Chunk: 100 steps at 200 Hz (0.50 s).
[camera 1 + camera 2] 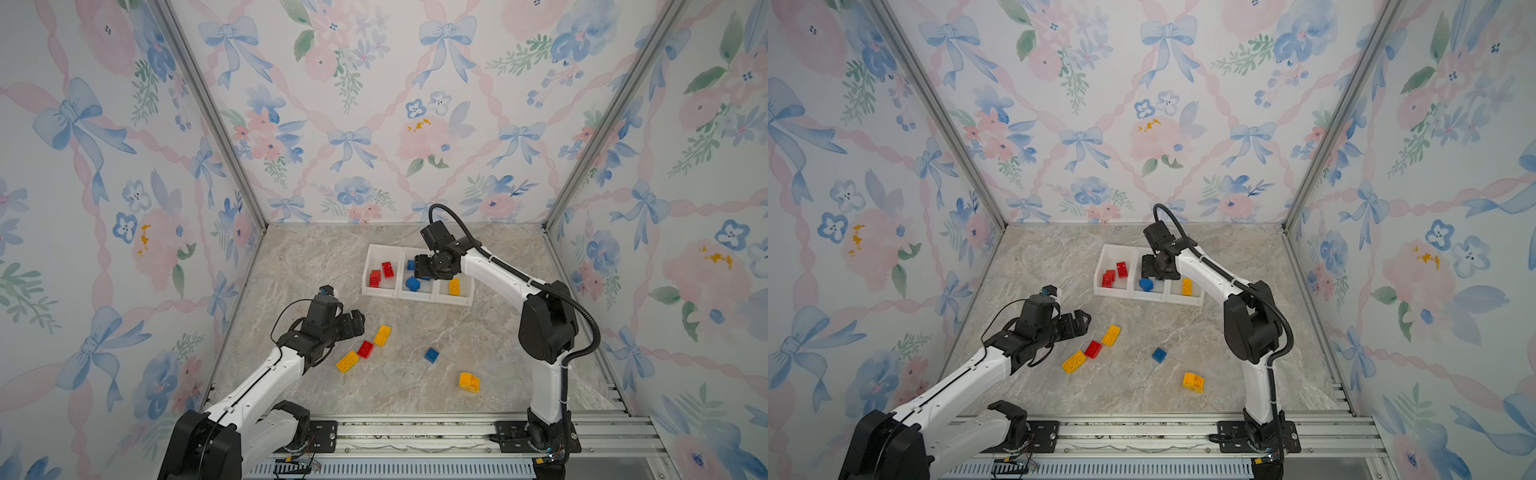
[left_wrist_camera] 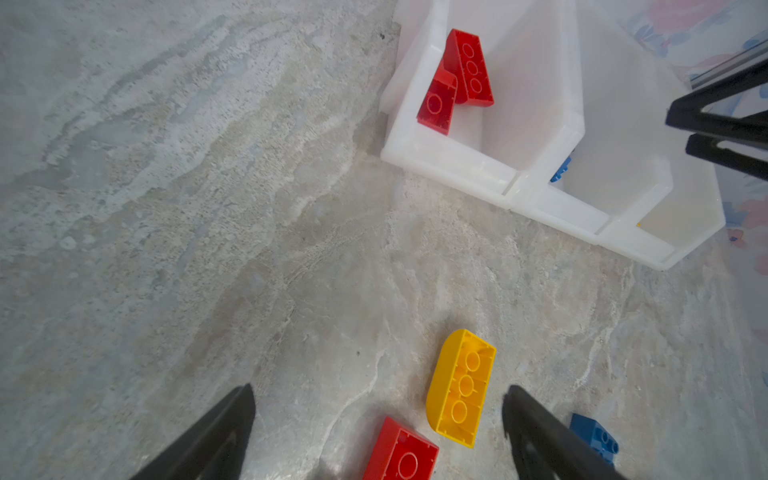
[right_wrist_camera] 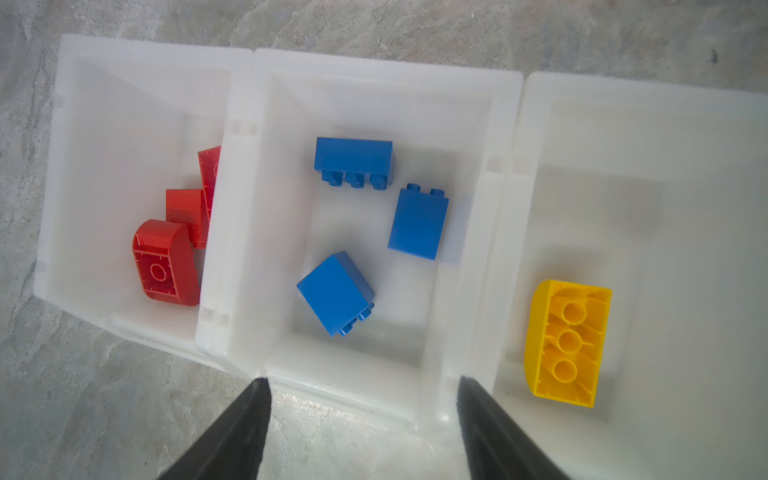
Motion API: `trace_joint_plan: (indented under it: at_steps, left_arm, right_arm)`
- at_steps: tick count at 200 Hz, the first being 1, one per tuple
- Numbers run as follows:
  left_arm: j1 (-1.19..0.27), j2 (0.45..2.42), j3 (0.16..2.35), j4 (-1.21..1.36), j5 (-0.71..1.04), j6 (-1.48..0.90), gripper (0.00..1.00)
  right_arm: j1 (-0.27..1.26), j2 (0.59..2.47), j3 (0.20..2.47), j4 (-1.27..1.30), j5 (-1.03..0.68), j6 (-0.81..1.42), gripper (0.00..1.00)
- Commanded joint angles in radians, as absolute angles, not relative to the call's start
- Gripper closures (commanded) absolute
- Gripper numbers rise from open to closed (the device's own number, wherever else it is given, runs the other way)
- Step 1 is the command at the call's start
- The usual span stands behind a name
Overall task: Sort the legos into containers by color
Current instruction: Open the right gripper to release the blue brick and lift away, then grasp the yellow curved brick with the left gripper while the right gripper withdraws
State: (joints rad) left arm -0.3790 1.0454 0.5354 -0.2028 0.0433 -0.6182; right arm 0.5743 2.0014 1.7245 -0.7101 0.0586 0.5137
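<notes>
Your right hand [image 3: 362, 379], spread apart and empty over the middle bin [image 3: 374, 68], may clip its rim if you pull away low.

The containers [image 1: 380, 292] stand in a row toward the back of the bench [image 1: 307, 262]. Three legos [image 3: 166, 266] lie in the left one, three in the middle, one in the right. Five loose legos [image 1: 432, 354] lie scattered on the bench in front.
</notes>
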Motion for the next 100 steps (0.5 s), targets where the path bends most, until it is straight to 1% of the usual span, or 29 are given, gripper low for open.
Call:
trace_joint_plan:
  at_steps: [1,41,100]
  left_arm:
    - [-0.401,1.066,0.567,-0.192,0.047,-0.587,0.05]
    - [-0.435,1.103,0.591,-0.192,0.037,-0.575,0.06]
    - [-0.478,1.144,0.617,-0.194,0.03,-0.556,0.08]
  right_arm:
    - [0.592,1.919,1.628,-0.664,0.027,0.551,0.23]
    - [0.598,1.8,1.444,-0.568,-0.037,0.605,0.19]
    - [0.623,1.676,1.249,-0.522,-0.085,0.618,0.15]
